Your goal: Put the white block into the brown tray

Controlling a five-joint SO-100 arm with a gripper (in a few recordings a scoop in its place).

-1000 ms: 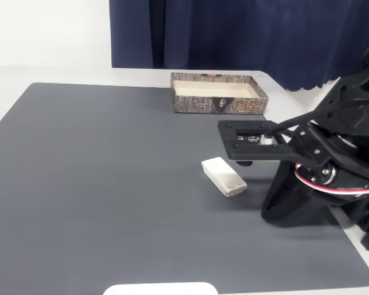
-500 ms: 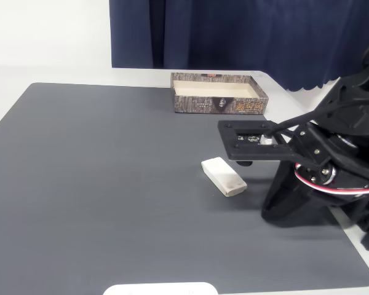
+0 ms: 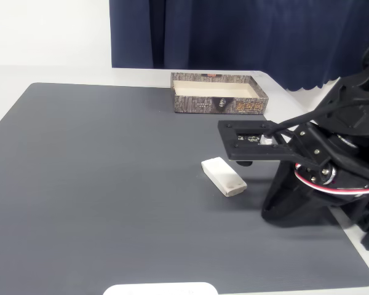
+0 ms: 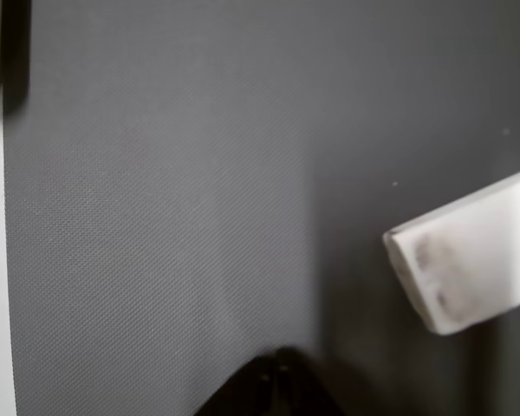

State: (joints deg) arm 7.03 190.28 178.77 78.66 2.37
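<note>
- Fixed view: your claw [image 3: 245, 161] hangs low over the mat [image 3: 111, 184], white block [image 3: 224, 176] just beside, upper-left of it.
- Brown tray [image 3: 218, 93] sits well beyond the claw, near the far mat edge.
- Wrist view: claw tips [image 4: 276, 374] look pressed together, nothing pinched; block apart, to the right.

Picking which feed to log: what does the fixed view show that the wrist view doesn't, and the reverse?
Fixed view alone: the brown tray at the far edge of the dark mat, the blue curtain, the arm's body, and a flat white plate at the near edge. Wrist view alone: grey smudges on the end face of the white block, plus the mat's weave up close. Both: the white block lying on the mat, ungrasped.
</note>
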